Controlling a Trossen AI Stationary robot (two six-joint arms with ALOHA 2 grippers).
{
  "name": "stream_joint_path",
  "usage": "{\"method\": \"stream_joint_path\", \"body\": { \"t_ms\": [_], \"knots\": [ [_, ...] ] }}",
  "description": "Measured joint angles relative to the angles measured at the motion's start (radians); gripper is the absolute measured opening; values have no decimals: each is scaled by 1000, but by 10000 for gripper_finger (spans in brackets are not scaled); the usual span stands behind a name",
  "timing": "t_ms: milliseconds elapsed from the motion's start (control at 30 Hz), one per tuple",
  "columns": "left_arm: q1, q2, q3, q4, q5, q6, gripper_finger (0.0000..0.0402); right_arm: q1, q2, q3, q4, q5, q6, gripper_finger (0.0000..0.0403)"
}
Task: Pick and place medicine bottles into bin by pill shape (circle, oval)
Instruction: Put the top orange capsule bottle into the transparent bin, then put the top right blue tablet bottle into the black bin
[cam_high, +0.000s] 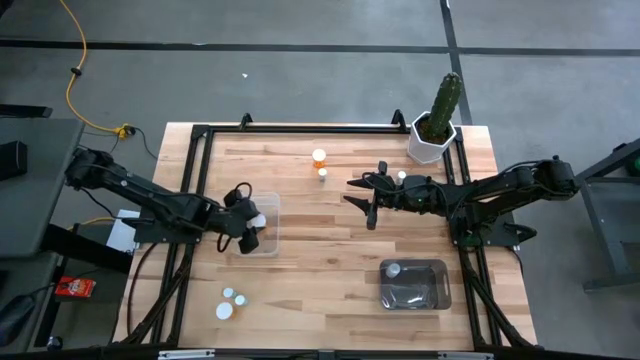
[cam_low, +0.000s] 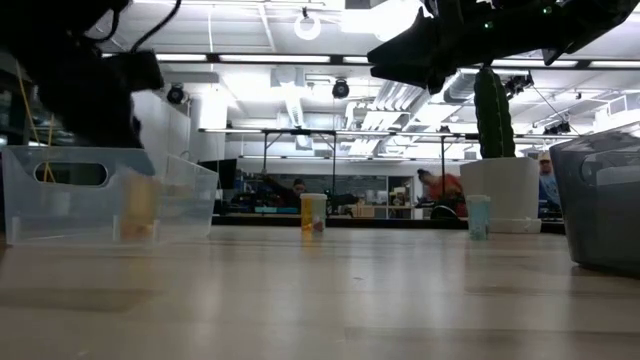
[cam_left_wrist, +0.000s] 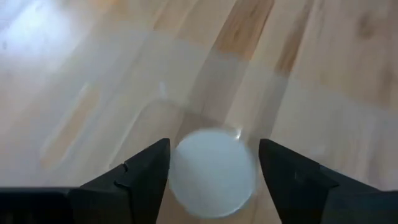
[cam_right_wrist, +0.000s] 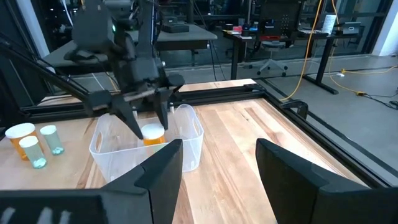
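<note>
My left gripper (cam_high: 251, 228) reaches down into the clear bin (cam_high: 268, 205), shut on an orange bottle with a white cap (cam_left_wrist: 213, 171); the right wrist view shows the bottle (cam_right_wrist: 152, 133) too. My right gripper (cam_high: 360, 203) hangs open and empty above mid-table, right of centre. An orange bottle and a smaller pale one stand at the far middle. A pale bottle (cam_high: 401, 177) stands beside the right arm. Three bottles (cam_high: 230, 300) stand near the front left. One bottle's cap (cam_high: 393, 268) shows inside the dark bin (cam_high: 413, 296). My left gripper pinches the round white cap by its opposite sides (cam_left_wrist: 176, 169) between its two fingers. The fingers (cam_right_wrist: 165, 115) come from above, pointing down. The bottle is upright, low inside the clear bin; I cannot tell whether its base rests on the bin's floor.
A white pot with a green cactus (cam_high: 437, 125) stands at the far right corner. A black frame (cam_high: 300, 128) runs round the table top. Bare wood lies between the two bins at the table's middle and front.
</note>
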Motion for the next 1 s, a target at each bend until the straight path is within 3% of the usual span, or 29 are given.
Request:
{"method": "stream_joint_path", "body": {
  "t_ms": [333,400,500,667,900,1000],
  "knots": [
    [0,-77,183,-161,-59,157,263,0,0,0,0,0,0,197],
    [0,-98,219,-116,-124,247,262,0,0,0,0,0,0,197],
    [8,-131,213,83,-157,443,258,0,0,0,0,0,0,197],
    [90,-172,108,449,42,615,249,0,0,0,0,0,0,197],
    [249,-173,-84,766,274,576,236,0,0,0,0,6,28,197],
    [296,-175,-128,827,326,542,232,0,0,0,-11,62,90,197]
  ]
}}
